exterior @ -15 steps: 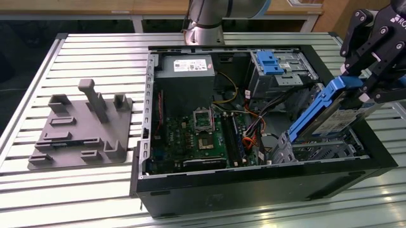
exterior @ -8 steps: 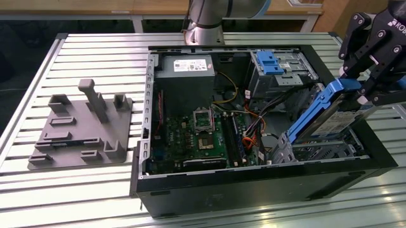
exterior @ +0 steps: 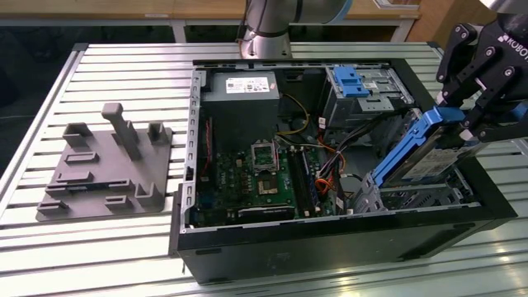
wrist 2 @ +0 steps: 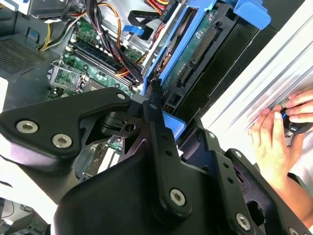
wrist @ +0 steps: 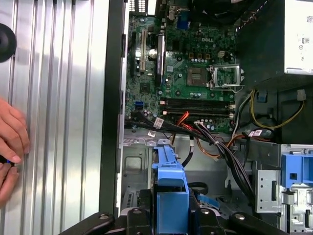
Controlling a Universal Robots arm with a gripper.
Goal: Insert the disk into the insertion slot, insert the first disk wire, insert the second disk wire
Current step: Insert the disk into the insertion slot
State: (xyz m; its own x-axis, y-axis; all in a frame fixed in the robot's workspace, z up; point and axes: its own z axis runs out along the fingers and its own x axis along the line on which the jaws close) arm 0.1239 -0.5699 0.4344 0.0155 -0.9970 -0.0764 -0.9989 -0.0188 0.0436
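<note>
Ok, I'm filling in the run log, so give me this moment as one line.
gripper: shut on disk | disk: tilted, lower end at insertion slot, not seated

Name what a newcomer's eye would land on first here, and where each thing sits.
The blue-framed disk, gripped by the gripper, stands tilted at the insertion slot on the exterior view's right of the open computer case. The green motherboard lies in its middle; a person's hand rests outside it.
</note>
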